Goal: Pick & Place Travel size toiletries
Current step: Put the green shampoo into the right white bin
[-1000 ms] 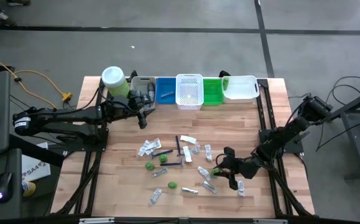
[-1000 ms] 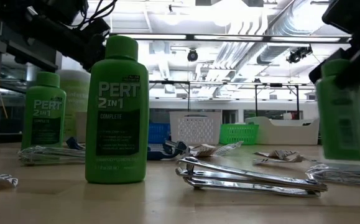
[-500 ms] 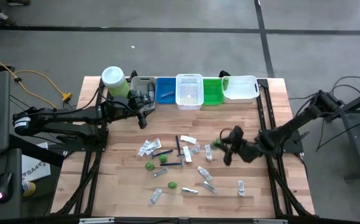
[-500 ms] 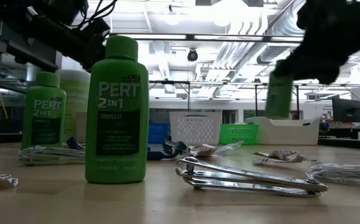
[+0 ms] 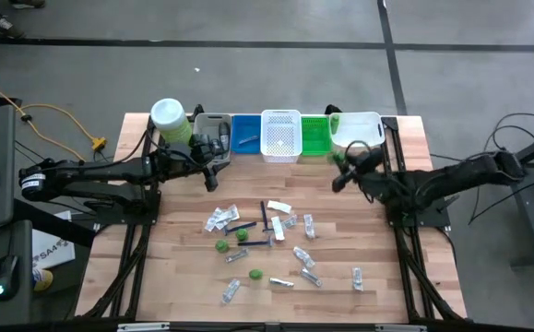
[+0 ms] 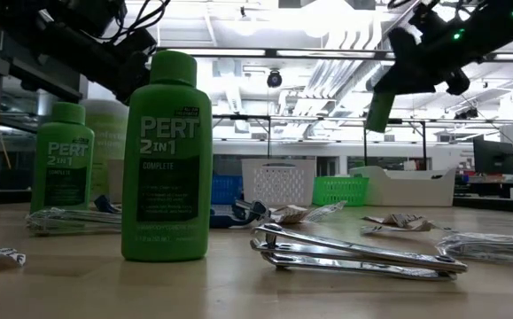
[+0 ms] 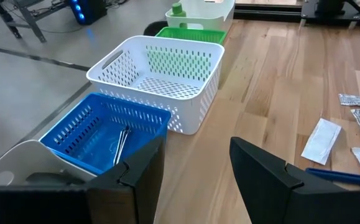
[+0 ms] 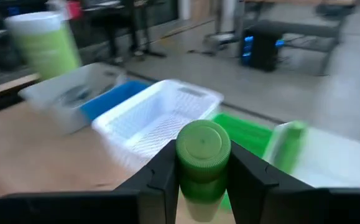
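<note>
My right gripper (image 5: 341,171) hangs above the table near the green bin (image 5: 314,135), shut on a small green bottle (image 8: 203,155). In the low view this bottle (image 6: 380,106) shows tilted, high above the table. My left gripper (image 5: 213,172) stays open in front of the grey bin (image 5: 213,127) and blue bin (image 7: 102,134), with nothing between its fingers. More toiletries lie mid-table: green bottles (image 5: 221,246) standing on their bases, sachets (image 5: 220,218), dark sticks (image 5: 265,218). My right gripper pinches the green bottle's body just below its round cap (image 8: 203,144) between the two fingers (image 8: 249,175). The cap end sticks out past the fingers. The bottle is lifted clear of the table and sits tilted in the hold.
Along the far edge stand a large pale-green jar (image 5: 170,120), then grey, blue, a white basket (image 5: 281,135), green and a white bin (image 5: 359,131) holding a green bottle (image 7: 177,9). A metal tool (image 7: 121,140) lies in the blue bin. Metal clippers (image 6: 353,252) lie near the front.
My right gripper has risen from the near right part of the table and swung toward the far edge, up to the green and white bins. It has tipped from pointing down to nearly level. The green bottle has gone with it, lifted clear.
</note>
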Available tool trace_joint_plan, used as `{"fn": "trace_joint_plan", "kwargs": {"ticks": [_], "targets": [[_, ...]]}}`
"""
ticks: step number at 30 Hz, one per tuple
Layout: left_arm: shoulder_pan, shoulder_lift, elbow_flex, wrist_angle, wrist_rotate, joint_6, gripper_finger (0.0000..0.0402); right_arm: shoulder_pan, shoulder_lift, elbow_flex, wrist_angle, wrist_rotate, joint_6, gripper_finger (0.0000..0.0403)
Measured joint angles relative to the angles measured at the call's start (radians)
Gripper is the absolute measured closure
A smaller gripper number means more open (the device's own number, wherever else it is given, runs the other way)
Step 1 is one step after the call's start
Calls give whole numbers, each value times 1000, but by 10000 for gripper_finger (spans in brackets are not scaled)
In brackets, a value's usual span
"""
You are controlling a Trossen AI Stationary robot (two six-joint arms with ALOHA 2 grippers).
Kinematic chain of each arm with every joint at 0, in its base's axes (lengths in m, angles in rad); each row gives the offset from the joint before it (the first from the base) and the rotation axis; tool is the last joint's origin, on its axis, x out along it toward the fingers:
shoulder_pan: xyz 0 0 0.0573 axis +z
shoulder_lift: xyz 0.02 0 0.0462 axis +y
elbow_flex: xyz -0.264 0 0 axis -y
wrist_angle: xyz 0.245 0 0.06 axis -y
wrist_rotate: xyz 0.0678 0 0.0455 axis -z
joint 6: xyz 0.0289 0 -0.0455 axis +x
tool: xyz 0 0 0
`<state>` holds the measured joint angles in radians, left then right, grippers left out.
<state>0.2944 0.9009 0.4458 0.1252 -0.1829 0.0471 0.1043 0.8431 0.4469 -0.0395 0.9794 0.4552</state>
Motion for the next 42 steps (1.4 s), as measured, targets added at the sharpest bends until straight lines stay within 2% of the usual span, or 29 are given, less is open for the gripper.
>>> {"fn": "trace_joint_plan", "kwargs": {"ticks": [7, 17, 23, 30, 34, 42], "targets": [[0, 0, 0, -1, 0, 0, 220, -220, -9, 0, 44, -14, -77, 312], [0, 0, 0, -1, 0, -8, 220, -492, 14, 0, 26, -92, -79, 313], [0, 0, 0, 0, 0, -8, 220, -623, 129, 0, 58, -191, -33, 313], [0, 0, 0, -1, 0, -8, 220, -733, 302, 0, 207, -293, -67, 313], [0, 0, 0, -1, 0, -8, 220, -789, 367, 0, 276, -388, -68, 313], [0, 0, 0, -1, 0, -8, 220, -869, 462, 0, 393, -446, -135, 313]]}}
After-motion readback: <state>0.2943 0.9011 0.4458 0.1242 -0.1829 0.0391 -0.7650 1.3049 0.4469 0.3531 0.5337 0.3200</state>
